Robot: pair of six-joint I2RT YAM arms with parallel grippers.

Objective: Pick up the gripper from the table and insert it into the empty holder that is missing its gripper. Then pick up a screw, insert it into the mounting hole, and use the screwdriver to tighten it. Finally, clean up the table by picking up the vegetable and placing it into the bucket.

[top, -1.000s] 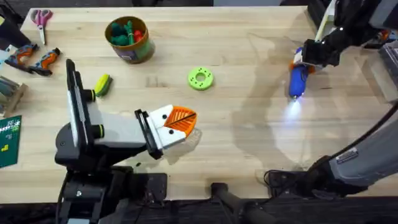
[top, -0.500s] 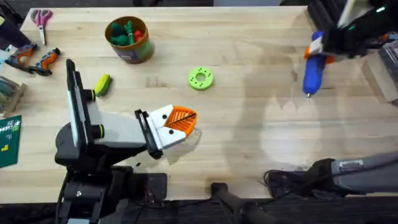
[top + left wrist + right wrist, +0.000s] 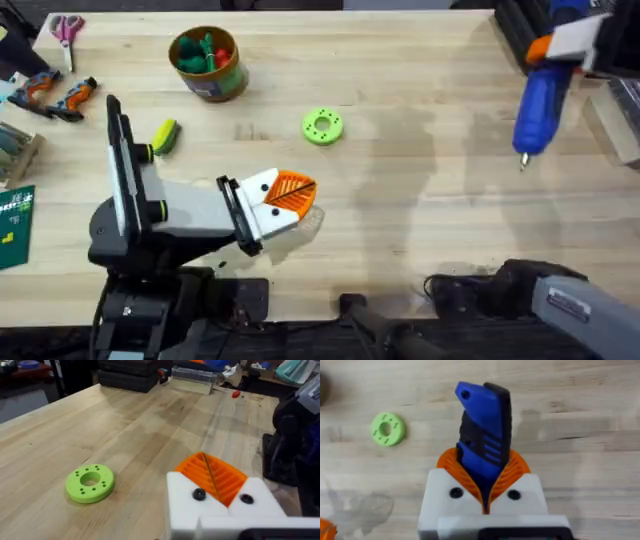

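- Since a second ago my right gripper (image 3: 487, 491) has lifted the blue screwdriver (image 3: 540, 100) up and back toward the table's far right; its tip light is now off.
- Step in hand, I judge: bring the tip to the mounting hole on my left gripper (image 3: 285, 200); keep the shaft square, descend slowly.
- Right fingers pinch the screwdriver body firmly.
- Left fingers look pressed together, though the angle is poor.
- Yellow-green vegetable (image 3: 165, 135) lies near the bucket (image 3: 207, 63).
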